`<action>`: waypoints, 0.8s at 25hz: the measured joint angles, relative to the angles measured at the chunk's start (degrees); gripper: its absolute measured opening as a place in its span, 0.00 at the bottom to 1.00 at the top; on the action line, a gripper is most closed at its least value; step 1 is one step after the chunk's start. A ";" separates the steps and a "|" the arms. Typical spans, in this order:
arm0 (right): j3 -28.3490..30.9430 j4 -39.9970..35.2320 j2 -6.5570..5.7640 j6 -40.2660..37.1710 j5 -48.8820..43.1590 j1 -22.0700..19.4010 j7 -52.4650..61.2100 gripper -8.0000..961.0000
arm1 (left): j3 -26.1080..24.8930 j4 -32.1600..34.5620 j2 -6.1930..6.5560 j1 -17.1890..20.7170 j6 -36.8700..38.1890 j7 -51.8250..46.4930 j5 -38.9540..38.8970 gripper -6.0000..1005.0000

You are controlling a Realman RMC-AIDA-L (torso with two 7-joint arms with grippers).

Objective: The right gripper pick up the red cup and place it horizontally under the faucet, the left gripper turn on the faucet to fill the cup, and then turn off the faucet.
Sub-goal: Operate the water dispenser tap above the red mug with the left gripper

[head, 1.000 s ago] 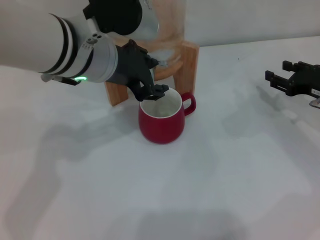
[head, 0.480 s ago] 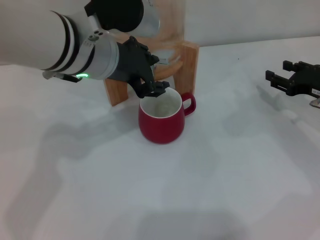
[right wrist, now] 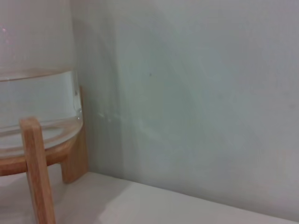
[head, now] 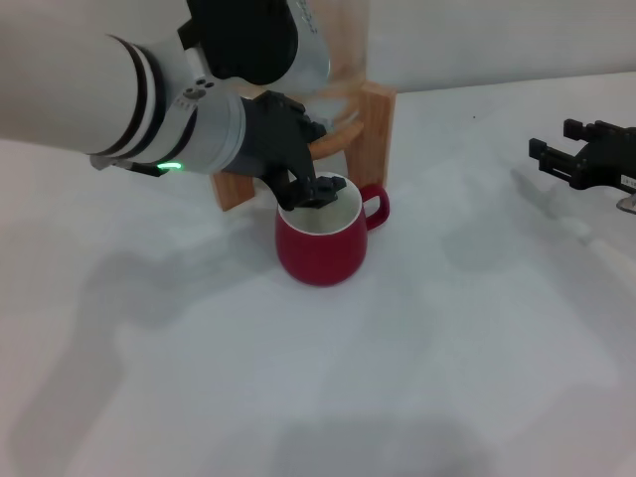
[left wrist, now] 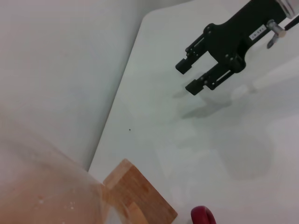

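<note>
As a moment ago, my left gripper (head: pixel 320 189) is over the red cup (head: pixel 320 243) under the faucet; its opening I cannot tell. My right gripper (head: pixel 556 157) waits open, far right. Bumping could tip the cup.

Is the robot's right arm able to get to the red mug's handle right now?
Probably yes. The round red ceramic mug has its loop handle pointing toward the right gripper, with bare white table between them. The left gripper sits over the rim's far side, not the handle.
</note>
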 joint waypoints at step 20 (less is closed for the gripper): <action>0.00 0.10 0.00 -0.66 0.00 -0.04 0.00 0.62 | 0.02 -2.95 0.00 -2.05 2.09 0.56 -0.15 0.57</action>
